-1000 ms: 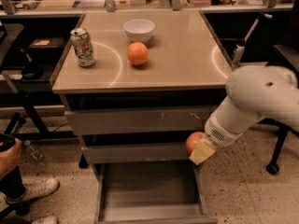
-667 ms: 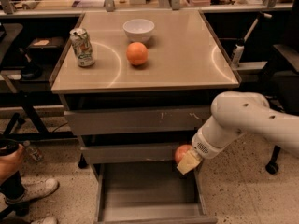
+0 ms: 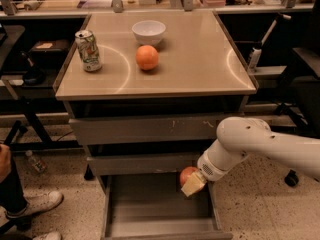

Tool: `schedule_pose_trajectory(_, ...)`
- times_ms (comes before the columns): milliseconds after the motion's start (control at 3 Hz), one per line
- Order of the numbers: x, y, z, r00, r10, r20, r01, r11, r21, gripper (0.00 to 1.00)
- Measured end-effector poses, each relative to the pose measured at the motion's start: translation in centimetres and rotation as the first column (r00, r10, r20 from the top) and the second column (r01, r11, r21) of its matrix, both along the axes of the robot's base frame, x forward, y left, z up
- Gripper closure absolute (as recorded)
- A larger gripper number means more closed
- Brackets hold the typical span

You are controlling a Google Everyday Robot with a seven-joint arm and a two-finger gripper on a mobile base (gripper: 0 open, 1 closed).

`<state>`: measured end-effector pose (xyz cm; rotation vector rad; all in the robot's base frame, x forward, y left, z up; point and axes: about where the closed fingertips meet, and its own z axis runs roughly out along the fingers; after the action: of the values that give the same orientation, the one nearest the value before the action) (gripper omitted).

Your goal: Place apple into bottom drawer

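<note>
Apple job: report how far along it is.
Done: the bottom drawer stands pulled open, and the apple is off every surface. In hand: the gripper is shut on the apple, held over the drawer's right rear part. Left: lower the apple inside and release it.

Smooth white tubular arm (image 3: 260, 140), dotted with small dark screw holes, ends in a ribbed wrist collar (image 3: 212, 165) and pale tan gripper (image 3: 193, 185), clasping the apple (image 3: 186, 174) over the open bottom drawer (image 3: 150, 204).
</note>
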<state>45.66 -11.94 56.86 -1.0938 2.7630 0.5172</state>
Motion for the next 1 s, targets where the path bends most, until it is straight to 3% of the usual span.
schedule_pose_trajectory(333,-0.7,1.7,-5.1,0.9987,-0.007,-0.051,0.009,0.999,0.04,1.0)
schedule_pose_trajectory(667,-1.0,3.1,-12.3,0.993,-0.054,-0.105,0.063,0.994,0.085,1.0)
schedule_pose_trajectory(1000,-2.7,4.9,-19.5,0.9769,-0.079,-0.199,0.106,0.985,0.133,1.0)
